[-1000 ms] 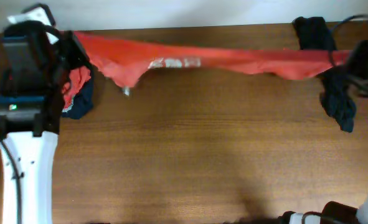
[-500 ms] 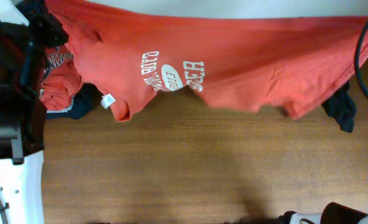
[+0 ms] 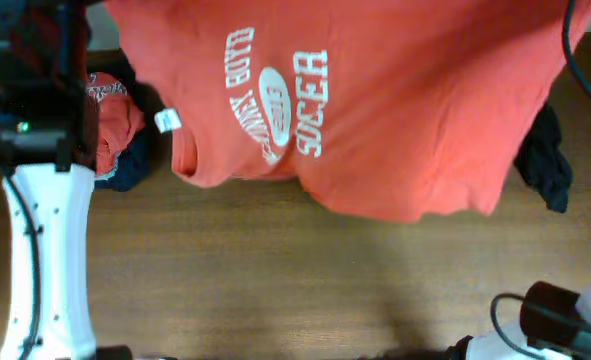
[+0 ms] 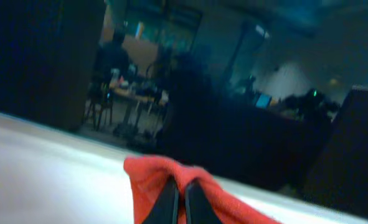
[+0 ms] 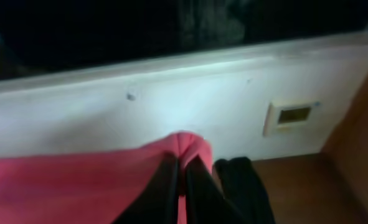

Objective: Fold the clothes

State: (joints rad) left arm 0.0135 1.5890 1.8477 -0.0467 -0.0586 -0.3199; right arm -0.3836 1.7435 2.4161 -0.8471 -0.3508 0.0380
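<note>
From overhead, the orange-red shirt (image 3: 405,120) is spread wide and lifted close to the camera, filling the upper half of the view. Its white lettering (image 3: 275,95) runs sideways, and a small white tag (image 3: 166,121) sticks out at its left edge. This view does not show the fingertips, which are lost past the top of the frame.

The wrist cameras fill that in. On the left, the left gripper (image 4: 180,190) is pinched tight on a raised fold of the shirt (image 4: 147,180), with a dim room behind it. On the right, the right gripper (image 5: 181,173) is clamped on another bunched peak of red cloth (image 5: 78,186). Behind it are a white wall (image 5: 171,106) and a small wall plate (image 5: 292,115). A black garment (image 5: 243,180) lies just beside those fingers.

Now the edges. The shirt's lower hem crosses the middle of the overhead picture, and below it the table (image 3: 275,290) shows open brown wood all the way to the front. At left, a crumpled orange and navy pile (image 3: 120,135) sits beside the white left arm (image 3: 40,250), just off the shirt's corner. At right, a dark garment (image 3: 547,165) shows from under the shirt's right edge.
</note>
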